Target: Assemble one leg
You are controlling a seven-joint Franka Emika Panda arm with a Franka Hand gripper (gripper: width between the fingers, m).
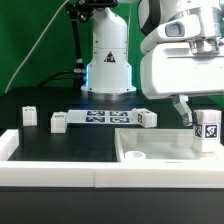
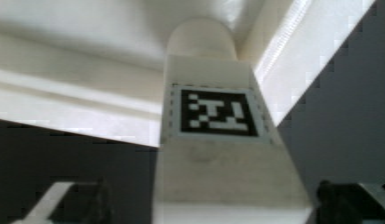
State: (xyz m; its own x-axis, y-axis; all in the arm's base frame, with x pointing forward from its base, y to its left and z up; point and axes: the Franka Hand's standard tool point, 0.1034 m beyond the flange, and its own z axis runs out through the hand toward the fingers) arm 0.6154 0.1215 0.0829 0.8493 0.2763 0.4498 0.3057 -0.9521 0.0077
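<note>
A white leg (image 1: 207, 130) with a black-and-white tag stands upright at the near corner of the large white tray-like panel (image 1: 160, 150), on the exterior view's right. My gripper (image 1: 203, 114) is over it, one dark finger (image 1: 185, 108) showing beside the post. In the wrist view the leg (image 2: 219, 110) fills the middle and my gripper (image 2: 210, 196) straddles it. The fingertips (image 2: 68, 200) show dark at both sides, with a dark gap between them and the post. The jaws stand open around the leg. Three other legs (image 1: 30, 117) (image 1: 58, 121) (image 1: 147, 119) lie on the black table.
The marker board (image 1: 100, 117) lies flat between the loose legs, in front of the arm's white base (image 1: 108, 65). The panel has a raised rim and a round hole (image 1: 135, 157). A white border (image 1: 50, 170) runs along the table's front edge.
</note>
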